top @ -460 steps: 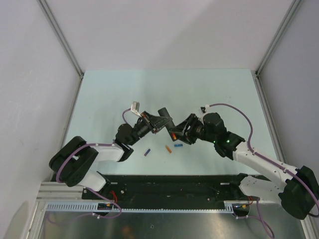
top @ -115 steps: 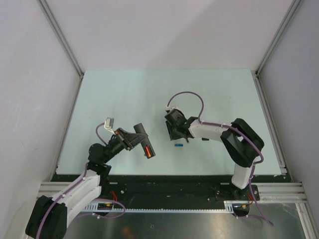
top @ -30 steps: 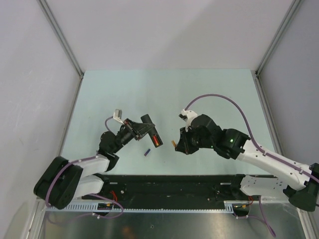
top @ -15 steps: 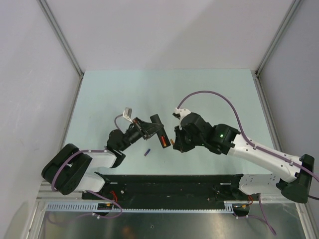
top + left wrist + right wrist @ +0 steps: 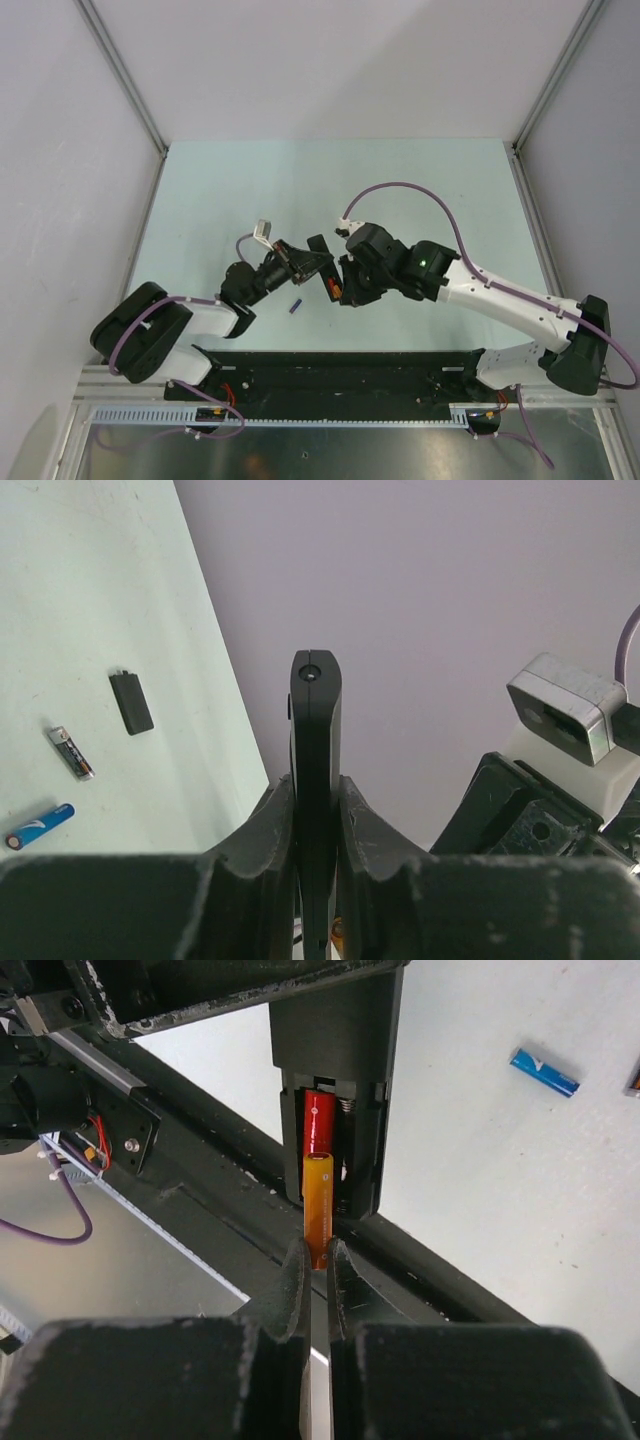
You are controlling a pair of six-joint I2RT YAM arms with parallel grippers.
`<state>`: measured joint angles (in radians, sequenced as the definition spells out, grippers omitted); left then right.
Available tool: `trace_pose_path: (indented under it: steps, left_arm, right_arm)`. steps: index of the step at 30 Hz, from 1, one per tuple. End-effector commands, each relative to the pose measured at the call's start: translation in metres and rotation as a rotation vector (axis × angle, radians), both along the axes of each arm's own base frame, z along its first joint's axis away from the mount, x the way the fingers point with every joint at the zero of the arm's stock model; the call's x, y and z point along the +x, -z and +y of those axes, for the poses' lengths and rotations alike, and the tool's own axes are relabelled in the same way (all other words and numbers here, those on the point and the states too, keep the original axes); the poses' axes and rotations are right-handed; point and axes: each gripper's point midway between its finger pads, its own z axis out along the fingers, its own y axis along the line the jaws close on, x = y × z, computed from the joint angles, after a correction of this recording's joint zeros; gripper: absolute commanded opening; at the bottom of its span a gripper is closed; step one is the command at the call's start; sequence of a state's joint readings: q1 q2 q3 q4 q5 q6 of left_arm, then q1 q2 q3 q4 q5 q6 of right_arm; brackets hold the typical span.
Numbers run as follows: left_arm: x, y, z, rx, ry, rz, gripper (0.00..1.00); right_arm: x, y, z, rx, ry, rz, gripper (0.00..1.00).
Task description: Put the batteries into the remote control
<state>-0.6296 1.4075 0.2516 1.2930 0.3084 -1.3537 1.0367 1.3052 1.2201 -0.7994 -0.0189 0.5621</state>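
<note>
My left gripper [image 5: 306, 263] is shut on the remote control [image 5: 322, 260], a slim black bar held above the table. In the left wrist view the remote control [image 5: 315, 730] stands edge-on between the fingers [image 5: 268, 830]. Its open recess [image 5: 335, 1140] faces the right wrist camera, with a red battery [image 5: 319, 1125] lying in it. My right gripper [image 5: 318, 1260] is shut on an orange battery [image 5: 317, 1205], whose tip is at the recess beside the red one. From the top view the right gripper [image 5: 345, 288] meets the remote's near end.
A blue battery [image 5: 38, 826], a purple-blue one [image 5: 72, 753] and a small dark grey piece [image 5: 131, 702] lie on the pale green table. One blue battery [image 5: 295, 306] lies just in front of the grippers. The black base rail [image 5: 340, 365] runs along the near edge.
Both arms have closed in on each other: the left moved right with the remote, the right moved left with the orange battery up to the recess.
</note>
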Motion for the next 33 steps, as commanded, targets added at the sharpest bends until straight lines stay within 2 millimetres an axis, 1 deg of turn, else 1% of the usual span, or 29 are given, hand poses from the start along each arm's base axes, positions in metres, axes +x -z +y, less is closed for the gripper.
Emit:
trace_pose_path:
  steps: [1, 4, 8, 12, 13, 14, 23, 33]
  left_arm:
    - [0.005, -0.022, -0.002, -0.068, -0.022, -0.037, 0.00]
    - [0.006, -0.018, -0.004, -0.070, -0.021, -0.017, 0.00]
    - [0.005, -0.015, -0.005, -0.077, -0.019, -0.003, 0.00]
    - [0.004, -0.013, -0.007, -0.095, -0.003, 0.005, 0.00]
    - [0.003, -0.015, -0.008, -0.103, 0.001, -0.003, 0.00]
    - [0.003, -0.012, -0.010, -0.102, 0.008, 0.005, 0.00]
    - [-0.002, -0.017, -0.011, -0.120, 0.024, -0.016, 0.00]
    - [-0.009, -0.025, -0.014, -0.132, 0.059, -0.051, 0.00]
  right_arm:
    - [-0.002, -0.011, 0.005, 0.033, 0.011, 0.066, 0.00]
    - [0.000, -0.005, 0.001, 0.008, 0.026, 0.094, 0.00]
    - [0.001, -0.002, -0.004, -0.009, 0.035, 0.114, 0.00]
    - [0.001, 0.001, -0.006, -0.027, 0.028, 0.124, 0.00]
    - [0.002, 0.002, -0.005, -0.028, 0.028, 0.128, 0.00]
    - [0.002, 0.004, -0.005, -0.033, 0.027, 0.132, 0.00]
    - [0.007, 0.014, -0.005, -0.059, 0.024, 0.152, 0.00]
    - [0.014, 0.020, -0.003, -0.068, 0.034, 0.158, 0.00]
